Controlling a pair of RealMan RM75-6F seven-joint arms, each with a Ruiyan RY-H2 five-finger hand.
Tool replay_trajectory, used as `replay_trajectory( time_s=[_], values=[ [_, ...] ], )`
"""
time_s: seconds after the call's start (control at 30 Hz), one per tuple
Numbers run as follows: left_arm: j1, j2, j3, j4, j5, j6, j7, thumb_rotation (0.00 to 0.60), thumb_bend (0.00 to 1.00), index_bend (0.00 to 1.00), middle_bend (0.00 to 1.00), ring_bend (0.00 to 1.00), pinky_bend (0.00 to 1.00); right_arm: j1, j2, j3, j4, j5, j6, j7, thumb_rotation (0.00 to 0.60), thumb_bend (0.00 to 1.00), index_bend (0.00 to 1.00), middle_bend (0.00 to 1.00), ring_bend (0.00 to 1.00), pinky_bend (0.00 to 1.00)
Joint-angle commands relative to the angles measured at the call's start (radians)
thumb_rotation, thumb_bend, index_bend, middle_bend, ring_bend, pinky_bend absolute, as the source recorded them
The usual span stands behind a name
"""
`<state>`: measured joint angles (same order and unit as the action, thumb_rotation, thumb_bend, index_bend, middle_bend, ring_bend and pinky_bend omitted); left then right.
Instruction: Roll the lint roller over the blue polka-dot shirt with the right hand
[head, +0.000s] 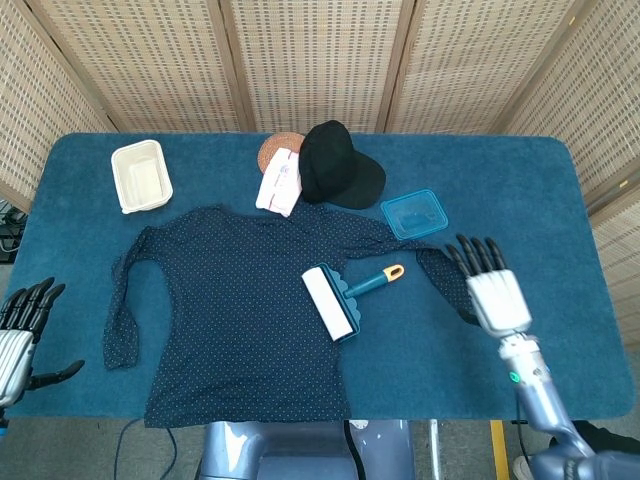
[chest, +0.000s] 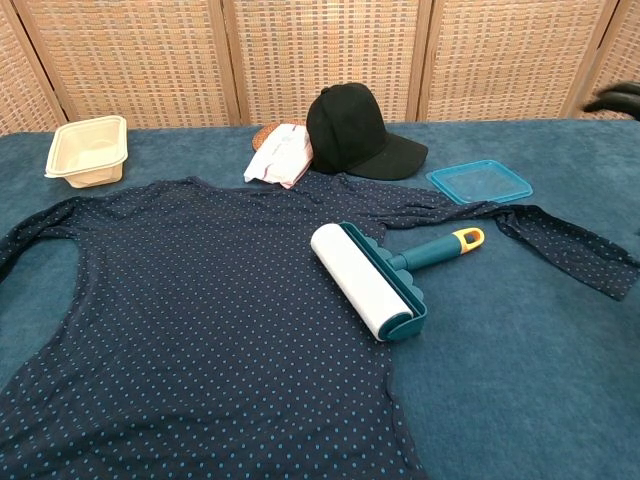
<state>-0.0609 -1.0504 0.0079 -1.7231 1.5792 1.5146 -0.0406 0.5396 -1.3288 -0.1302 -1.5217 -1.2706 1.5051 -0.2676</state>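
The blue polka-dot shirt (head: 240, 310) (chest: 200, 300) lies spread flat on the table. A lint roller (head: 332, 302) (chest: 365, 281) with a white roll, teal frame and yellow-tipped handle rests on the shirt's right edge, with nothing holding it. My right hand (head: 490, 285) hovers open, fingers spread, to the right of the roller, over the shirt's right sleeve. In the chest view only dark fingertips (chest: 615, 98) of it show at the right edge. My left hand (head: 20, 325) hangs open off the table's left front corner.
A black cap (head: 335, 165) (chest: 355, 130), a pink wipes pack (head: 280, 182) (chest: 280, 155) and a round coaster (head: 278, 148) sit at the back. A beige tray (head: 141, 176) (chest: 88, 150) stands back left. A clear blue lid (head: 413, 213) (chest: 480, 181) lies right of the cap.
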Motion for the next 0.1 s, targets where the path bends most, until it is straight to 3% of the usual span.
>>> replay_trajectory(
  time_s=[0.03, 0.1],
  values=[
    [0.003, 0.001, 0.001, 0.001, 0.001, 0.004, -0.005, 0.600, 0.00, 0.00, 0.00, 0.00, 0.00, -0.086, 0.017, -0.025, 0.046, -0.056, 0.071, 0.054, 0.600, 0.00, 0.00, 0.00, 0.00, 0.00],
    [0.004, 0.004, 0.003, 0.000, 0.005, 0.007, -0.010, 0.600, 0.00, 0.00, 0.00, 0.00, 0.00, -0.120, 0.020, -0.027, 0.052, -0.082, 0.099, 0.048, 0.600, 0.00, 0.00, 0.00, 0.00, 0.00]
  ],
)
